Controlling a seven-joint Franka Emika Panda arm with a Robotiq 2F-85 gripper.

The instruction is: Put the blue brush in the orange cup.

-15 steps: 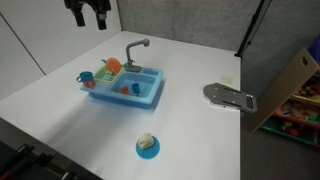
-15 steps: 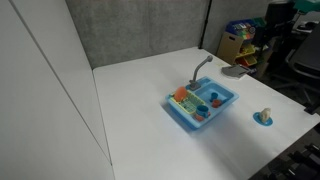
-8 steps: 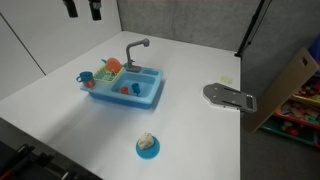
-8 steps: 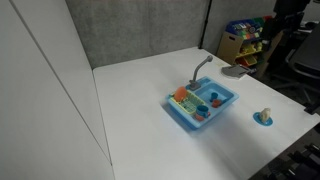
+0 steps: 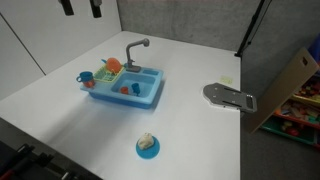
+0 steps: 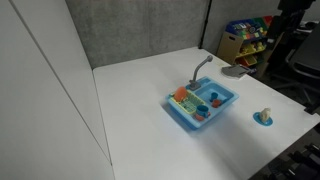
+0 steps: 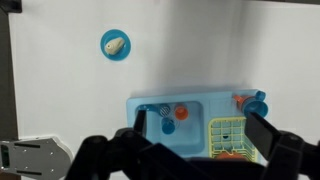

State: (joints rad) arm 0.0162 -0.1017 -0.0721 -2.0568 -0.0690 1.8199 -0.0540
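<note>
The blue toy sink (image 5: 150,97) (image 6: 180,113) (image 7: 150,140) stands mid-table. The small orange cup (image 7: 181,112) (image 5: 136,88) sits in its basin, next to a blue piece (image 7: 167,126). Away from the sink, a blue round piece with a pale top (image 5: 147,145) (image 7: 115,44) (image 6: 263,118) rests on the table. Which of these blue pieces is the brush I cannot tell. My gripper (image 5: 81,8) (image 7: 203,135) hangs open and empty, high above the table. In the wrist view the sink lies between its dark fingers (image 7: 265,135).
A yellow rack (image 7: 228,135) with an orange plate fills the sink's other half. A blue cup (image 5: 87,78) and a grey faucet (image 5: 135,47) are on its rim. A grey flat part (image 5: 230,97) lies near the table edge, by a cardboard box (image 5: 290,85).
The gripper has risen over the last second. Now only its fingertips show at the top edge of an exterior view. Nothing on the table moved.
</note>
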